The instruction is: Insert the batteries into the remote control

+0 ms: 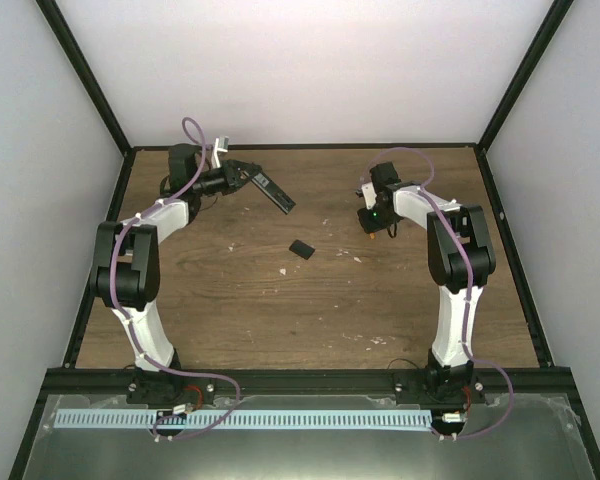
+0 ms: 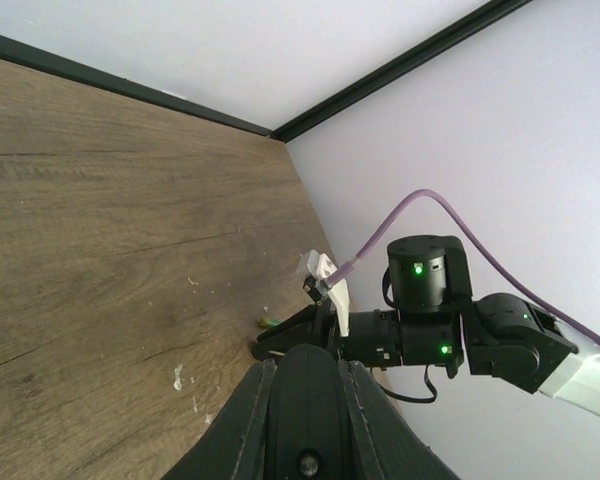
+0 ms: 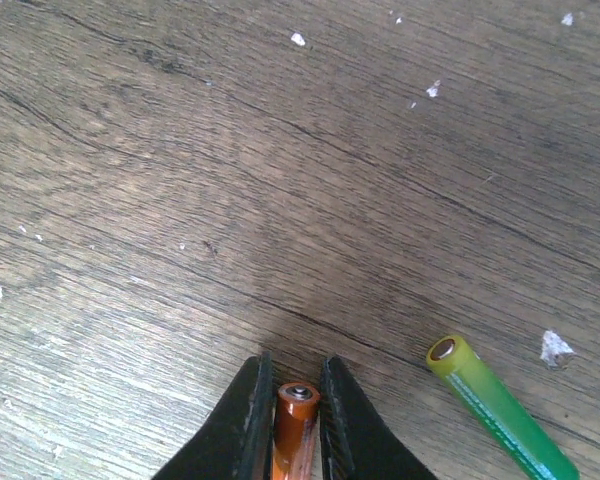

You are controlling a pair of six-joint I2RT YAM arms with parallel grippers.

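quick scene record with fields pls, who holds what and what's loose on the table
left tool: shut on remote control, held up above table, near the back
right tool: closing on orange battery
green battery: loose on table, beside right tool
black cover piece: on table between the arms, untouched

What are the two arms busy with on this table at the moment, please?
The left arm holds the remote control up above the table near the back, jaws shut on it. The right arm is down at the table with its jaws closing on an orange battery, apparently picking it up for loading. A green battery lies loose beside it. A small black cover lies on the wood between the arms.
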